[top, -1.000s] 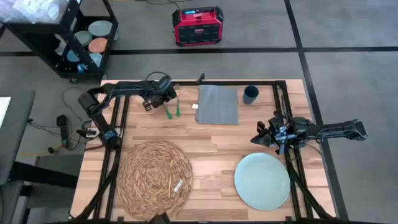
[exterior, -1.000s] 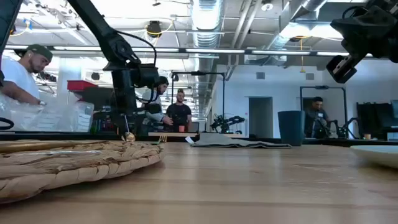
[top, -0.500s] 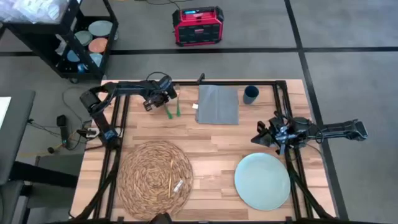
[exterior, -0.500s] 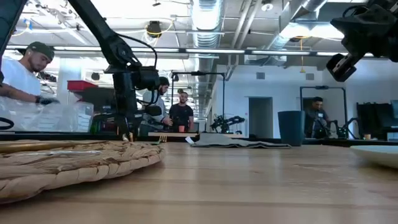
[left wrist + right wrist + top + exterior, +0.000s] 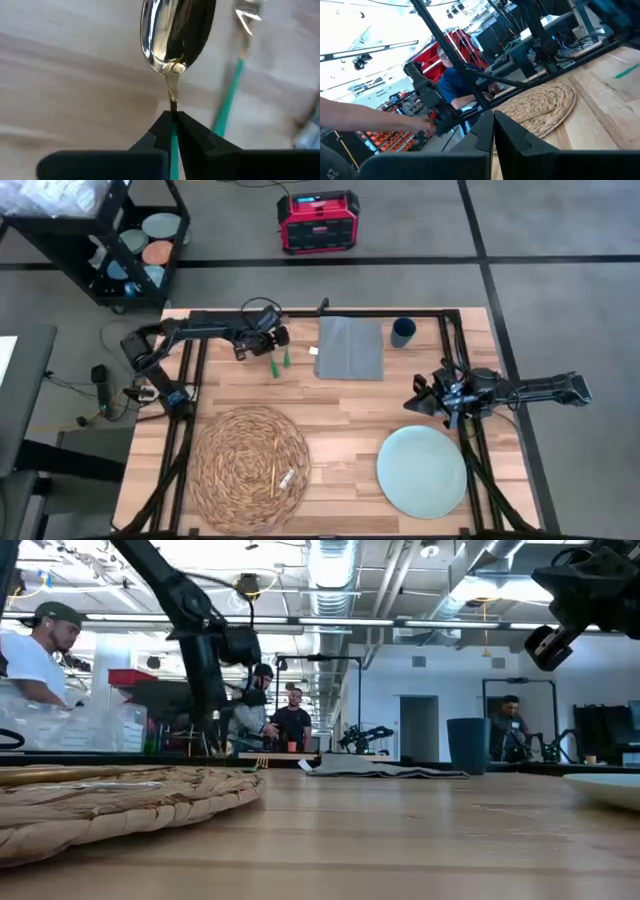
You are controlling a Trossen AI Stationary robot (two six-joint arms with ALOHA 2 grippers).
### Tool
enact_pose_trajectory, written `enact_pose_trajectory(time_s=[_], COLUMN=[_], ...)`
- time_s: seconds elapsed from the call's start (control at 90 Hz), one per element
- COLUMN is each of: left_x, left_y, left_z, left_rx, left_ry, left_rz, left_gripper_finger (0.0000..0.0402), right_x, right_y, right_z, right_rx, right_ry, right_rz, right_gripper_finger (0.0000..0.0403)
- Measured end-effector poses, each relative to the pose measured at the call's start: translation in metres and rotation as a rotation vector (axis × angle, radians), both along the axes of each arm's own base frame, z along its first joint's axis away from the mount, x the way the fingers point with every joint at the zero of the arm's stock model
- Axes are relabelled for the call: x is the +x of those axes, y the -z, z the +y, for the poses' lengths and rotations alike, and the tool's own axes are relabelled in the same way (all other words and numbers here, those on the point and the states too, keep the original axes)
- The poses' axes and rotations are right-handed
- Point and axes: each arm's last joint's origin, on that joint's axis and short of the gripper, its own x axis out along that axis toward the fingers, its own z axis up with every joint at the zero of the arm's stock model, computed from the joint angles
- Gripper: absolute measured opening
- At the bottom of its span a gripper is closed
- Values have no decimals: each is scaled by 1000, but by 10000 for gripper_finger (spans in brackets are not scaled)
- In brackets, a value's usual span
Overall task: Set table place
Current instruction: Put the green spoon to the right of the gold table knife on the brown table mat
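Note:
My left gripper (image 5: 268, 341) is at the table's far left and is shut on a spoon (image 5: 175, 35) with a gold bowl and a green handle. Another green-handled piece of cutlery (image 5: 231, 92) lies on the wood beside it (image 5: 287, 360). The woven placemat (image 5: 248, 468) lies near left with a gold piece (image 5: 274, 475) on it. The pale plate (image 5: 421, 471) lies near right. The grey napkin (image 5: 350, 347) and the dark cup (image 5: 403, 332) are at the far side. My right gripper (image 5: 424, 402) hovers shut above the table, beyond the plate. My left gripper pinches the spoon's thin neck (image 5: 173, 106), where the gold stem meets the green handle, between its two fingertips. The fingers lie along the spoon. The bowl (image 5: 172, 30) sticks out past the fingertips, and the green handle runs back between the fingers.
Black rails (image 5: 450, 330) run along the table's edges. A black cart (image 5: 120, 240) and a red box (image 5: 318, 222) stand on the floor beyond the far edge. People (image 5: 40, 650) show in the room behind the table.
My left gripper has risen from the tabletop and gone a little toward the table's right edge, staying shut on the spoon, which has come up with it.

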Motion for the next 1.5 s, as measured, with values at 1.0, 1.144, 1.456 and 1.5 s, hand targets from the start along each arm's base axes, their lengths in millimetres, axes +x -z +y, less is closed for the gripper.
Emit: enact_pose_trajectory(time_s=[1.0, 1.144, 1.456, 1.5], left_x=[41, 61, 76, 74], left_y=[-32, -31, -10, -10], left_z=[-318, -331, -350, -351], left_rx=[-104, -68, -94, -97], left_ry=[257, 278, 279, 268], left_rz=[-253, -150, -98, -91], left_gripper_finger=[0, 0, 0, 0], right_x=[0, 0, 0, 0], right_y=[1, 1, 1, 1], right_z=[-1, -1, 0, 0], right_rx=[-5, -5, -5, -5], right_ry=[20, 20, 20, 19], right_rz=[8, 7, 7, 7], right_gripper_finger=[0, 0, 0, 0])
